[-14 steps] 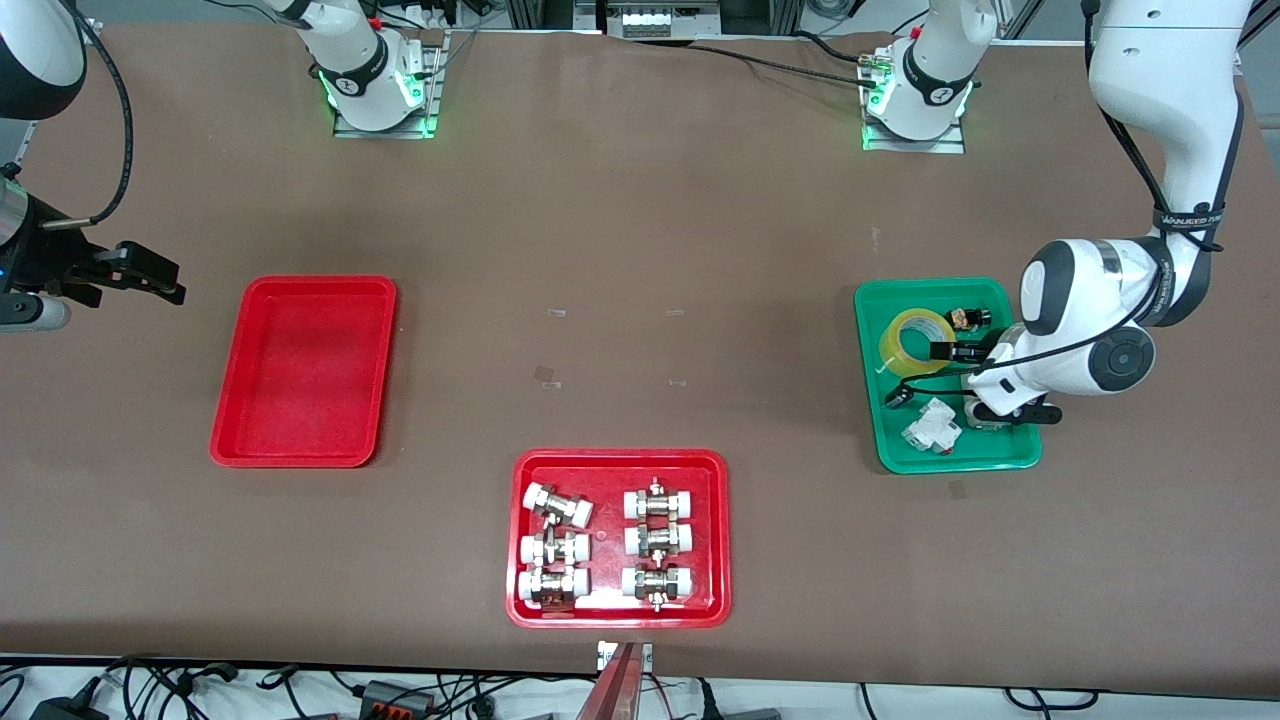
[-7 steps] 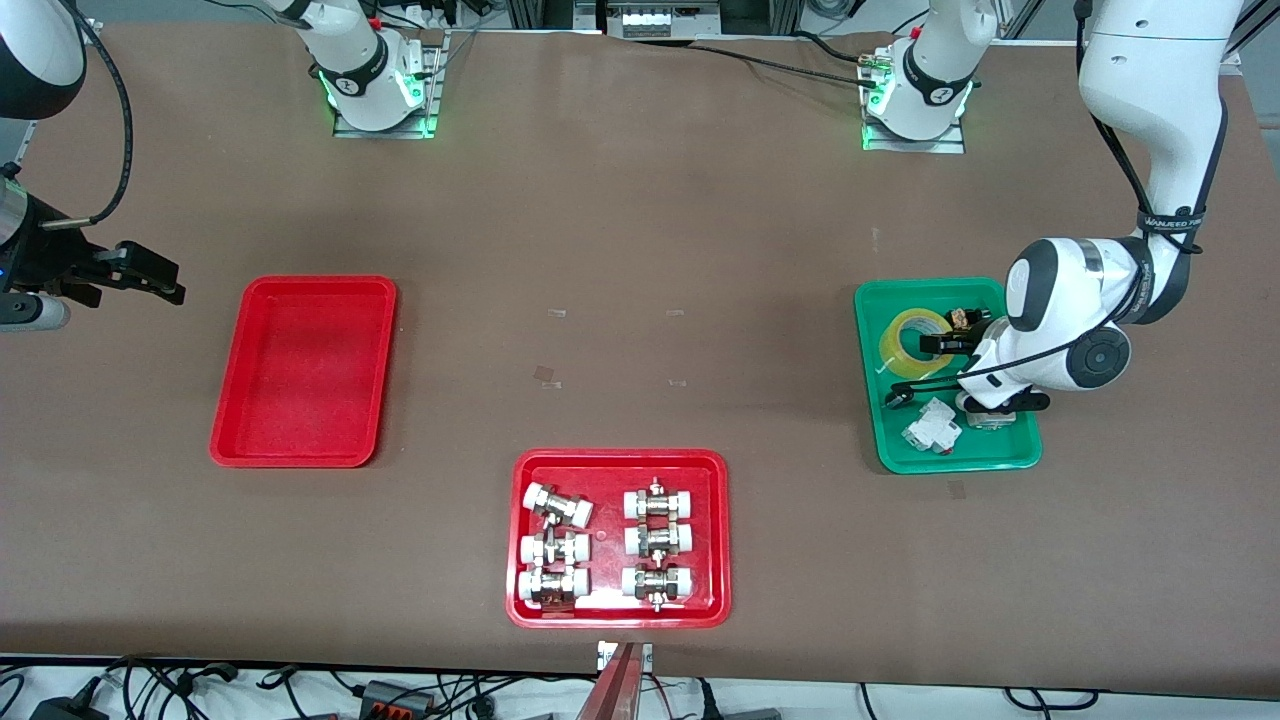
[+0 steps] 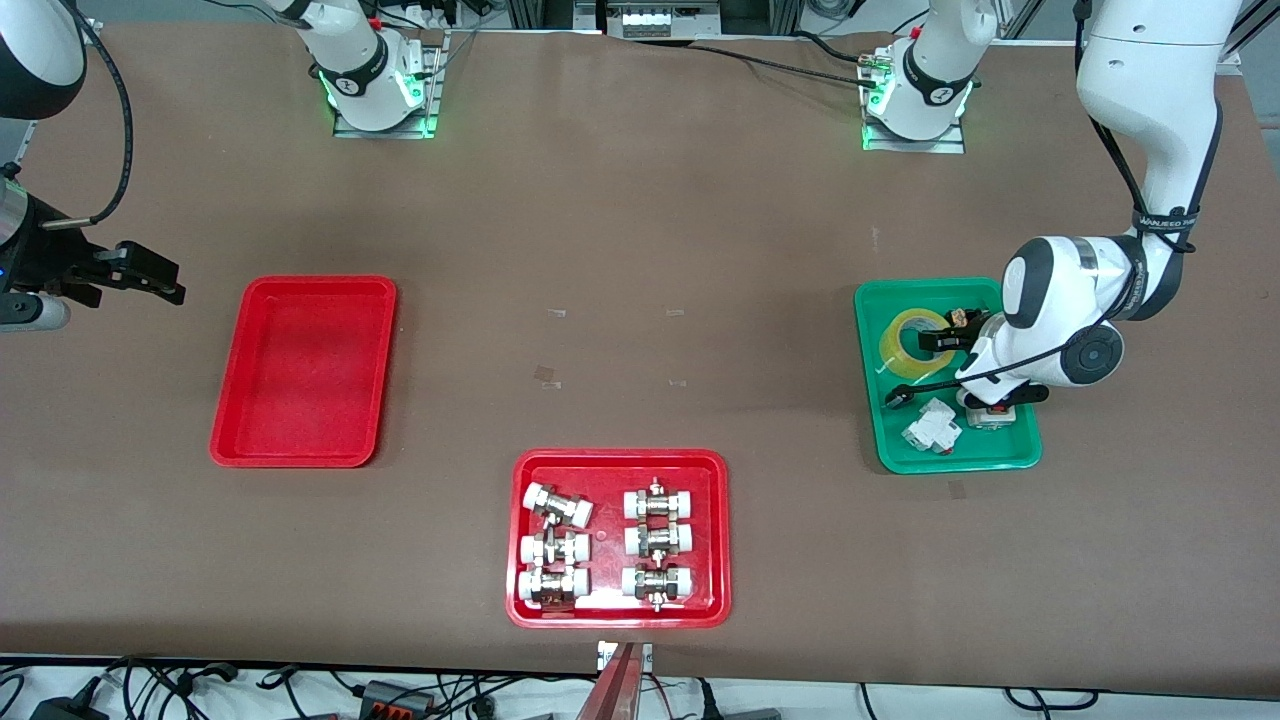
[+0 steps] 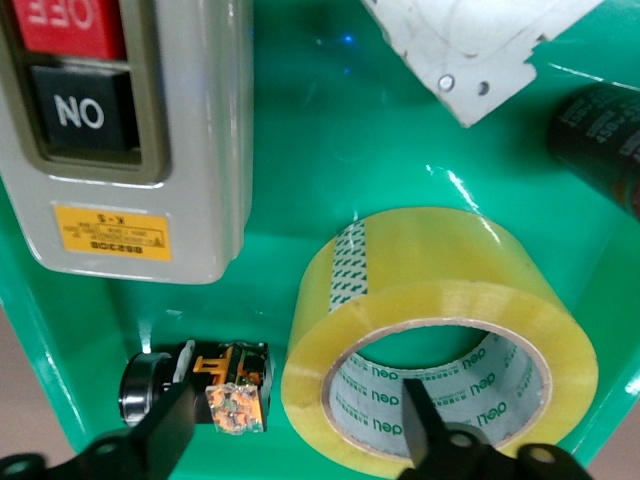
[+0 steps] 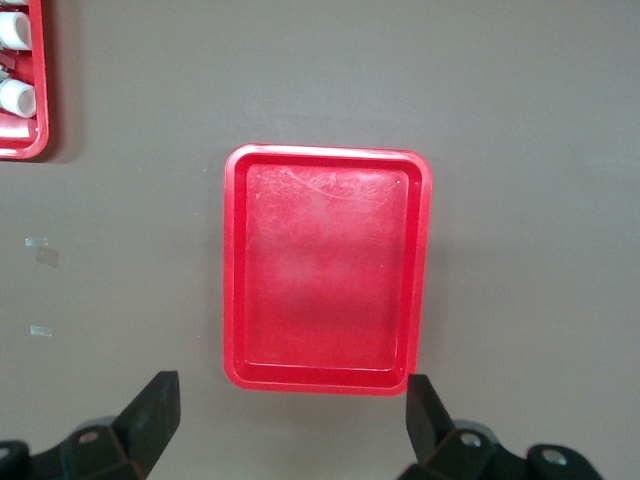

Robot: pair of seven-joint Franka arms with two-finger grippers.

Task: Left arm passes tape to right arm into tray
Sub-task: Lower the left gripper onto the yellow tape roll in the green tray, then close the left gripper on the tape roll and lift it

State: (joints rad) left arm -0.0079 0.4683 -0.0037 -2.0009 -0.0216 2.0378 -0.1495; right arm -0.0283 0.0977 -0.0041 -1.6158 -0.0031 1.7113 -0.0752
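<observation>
The tape [image 3: 912, 340], a translucent yellow roll, lies flat in the green tray [image 3: 960, 462] at the left arm's end of the table. My left gripper [image 3: 952, 335] is open low over it. In the left wrist view the tape [image 4: 450, 310] is at the lower right; the left gripper [image 4: 295, 435] straddles the roll's wall, with one finger [image 4: 418, 415] in the core and the other outside. The plain red tray [image 3: 304, 370] lies empty toward the right arm's end. My right gripper [image 3: 158, 279] waits open beside it and above the table. In the right wrist view the right gripper [image 5: 290, 420] frames the red tray [image 5: 325, 270].
The green tray also holds a grey ON/OFF switch box [image 4: 110, 130], a small orange part [image 4: 225, 385], a black cylinder [image 4: 600, 140] and a white part [image 3: 930, 425]. A red tray of white-capped fittings [image 3: 620, 458] lies nearer the front camera, mid-table.
The left arm has shifted its gripper over the green tray toward the tape and closer around it. The right arm has not moved.
</observation>
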